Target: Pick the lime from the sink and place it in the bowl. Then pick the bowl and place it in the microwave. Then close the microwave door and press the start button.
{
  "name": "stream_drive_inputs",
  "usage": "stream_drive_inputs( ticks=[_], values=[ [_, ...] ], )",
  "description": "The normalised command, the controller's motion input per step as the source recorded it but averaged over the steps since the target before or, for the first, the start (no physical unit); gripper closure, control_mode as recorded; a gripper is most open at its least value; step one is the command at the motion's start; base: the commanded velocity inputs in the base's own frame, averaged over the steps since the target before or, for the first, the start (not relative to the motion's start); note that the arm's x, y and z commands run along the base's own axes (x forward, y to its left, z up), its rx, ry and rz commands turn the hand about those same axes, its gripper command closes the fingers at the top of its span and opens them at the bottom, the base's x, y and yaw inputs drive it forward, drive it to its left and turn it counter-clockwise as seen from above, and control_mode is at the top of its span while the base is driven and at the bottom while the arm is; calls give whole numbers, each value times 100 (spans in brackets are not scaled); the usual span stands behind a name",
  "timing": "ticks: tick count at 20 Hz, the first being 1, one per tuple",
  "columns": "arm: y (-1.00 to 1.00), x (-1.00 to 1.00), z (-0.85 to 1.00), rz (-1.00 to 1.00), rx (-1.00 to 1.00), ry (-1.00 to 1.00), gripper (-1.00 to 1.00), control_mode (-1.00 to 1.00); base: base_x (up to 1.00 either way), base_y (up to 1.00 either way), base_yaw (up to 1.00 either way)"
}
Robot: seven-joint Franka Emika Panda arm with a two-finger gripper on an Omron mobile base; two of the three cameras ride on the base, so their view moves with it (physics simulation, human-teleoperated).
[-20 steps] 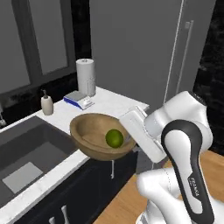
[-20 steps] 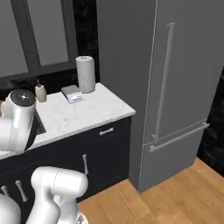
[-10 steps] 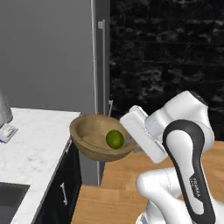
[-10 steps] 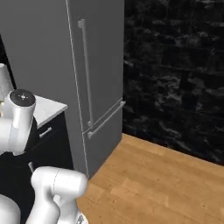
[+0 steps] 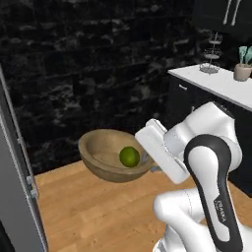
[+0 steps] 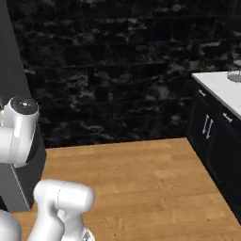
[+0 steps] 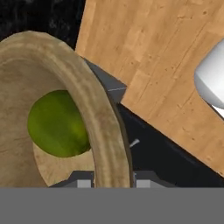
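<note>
Gripping the bowl [image 5: 109, 158] by its rim at 3 o'clock, gripper [image 7: 107, 183] pinched either side of the wall. Lime [image 5: 129, 156] inside, low against the near wall. Bare wood floor [image 6: 141, 179] below; counter edge [image 5: 211, 83] at 2 o'clock, grey panel [image 5: 19, 197] at 9. No readable writing.

Lime [image 7: 57, 124] inside wooden bowl [image 7: 94, 118], rim pinched by the hand [image 7: 107, 183], above wood floor [image 7: 148, 57].

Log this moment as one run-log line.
stage: carrying bowl to microwave | tool: shut on bowl rim | lime: inside bowl | surroundings: wooden floor, black stone wall
</note>
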Motion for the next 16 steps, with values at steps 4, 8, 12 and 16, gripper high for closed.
stream_drive_inputs(
  ticks=[4,8,12,16],
  values=[
    [0,0,0,0,0,0,100,100,-2,0,-96],
    [0,0,0,0,0,0,100,100,0,0,-97],
    [0,0,0,0,0,0,100,100,0,-2,-96],
    [0,0,0,0,0,0,100,100,0,-37,-85]
  ],
)
